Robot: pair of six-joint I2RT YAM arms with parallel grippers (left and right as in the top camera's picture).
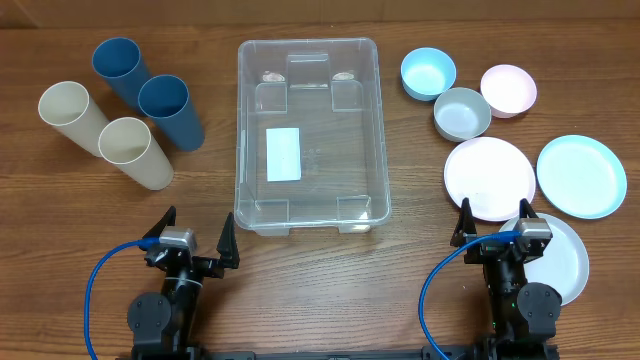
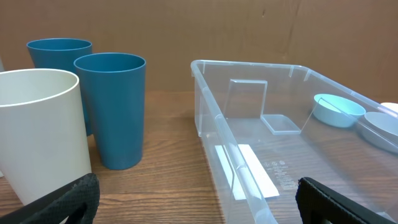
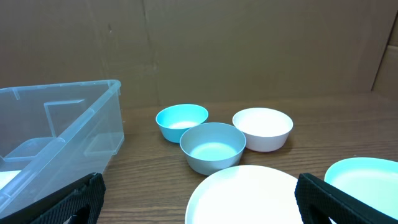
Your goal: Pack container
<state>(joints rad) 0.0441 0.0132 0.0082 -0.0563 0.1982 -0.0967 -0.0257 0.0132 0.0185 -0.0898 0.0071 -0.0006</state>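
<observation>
The clear rectangular container [image 1: 340, 150] stands empty at mid-table, with a white label on its bottom. My left gripper [image 1: 198, 222] hovers open near its front left corner, holding nothing. In the left wrist view the left gripper [image 2: 199, 211] frames the container's near wall [image 2: 211, 118], with bare wood between the fingers. My right gripper [image 1: 496, 212] is open at the front right, over the near edge of a white plate [image 1: 489, 178]. The right wrist view has that plate [image 3: 249, 193] between the right gripper's [image 3: 202, 208] spread fingers, and the container [image 3: 56, 124] at the left.
Two blue cups [image 1: 120, 65] [image 1: 170, 108] and two cream cups [image 1: 72, 112] [image 1: 135, 150] stand at the left. To the right are a light blue bowl [image 1: 428, 73], a pinkish bowl [image 1: 508, 90], a grey bowl [image 1: 462, 112], a light blue plate [image 1: 581, 176] and another white plate [image 1: 565, 262].
</observation>
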